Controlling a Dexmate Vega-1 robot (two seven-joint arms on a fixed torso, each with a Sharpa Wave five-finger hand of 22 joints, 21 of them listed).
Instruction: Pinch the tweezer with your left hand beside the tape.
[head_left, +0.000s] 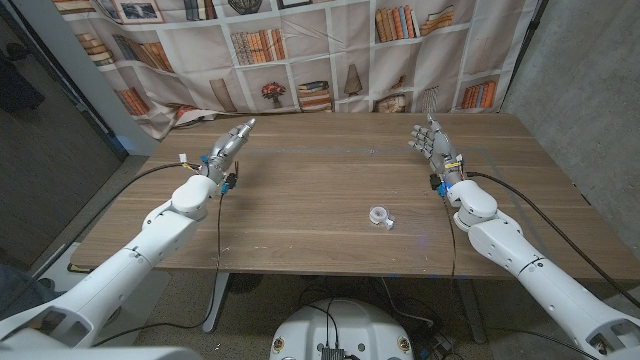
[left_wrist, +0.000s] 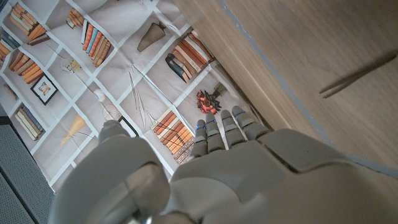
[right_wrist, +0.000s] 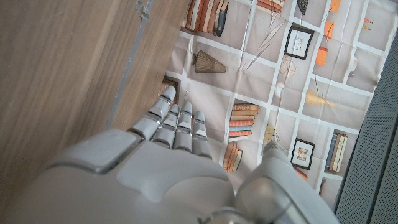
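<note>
- While the left hand (head_left: 228, 147) is hovering near the far edge of the brown wooden table (head_left: 300, 235), its fingers (left_wrist: 225, 127) are lying straight and close together, holding nothing; the pinch is not yet begun.
- The thin dark metal tweezer (left_wrist: 359, 74) is lying flat on the wood, off to the side of those fingertips and apart from them; in the head view it is too faint to place surely.
- The small clear roll of tape (head_left: 380, 216) is sitting well apart from the left fingertips, toward the near edge of the table, closer to the right arm.
- I am judging that the hand needs to be swinging across and lowering, with the thumb opening away from the fingers before arrival.
- A flat, slim tool is likely to be sliding under a glancing touch, so the fingertips should be coming down astride its middle, across its length, and closing slowly.
- The right hand (head_left: 432, 140) is standing upright with its fingers spread, gripping nothing, well away from the tweezer.
</note>
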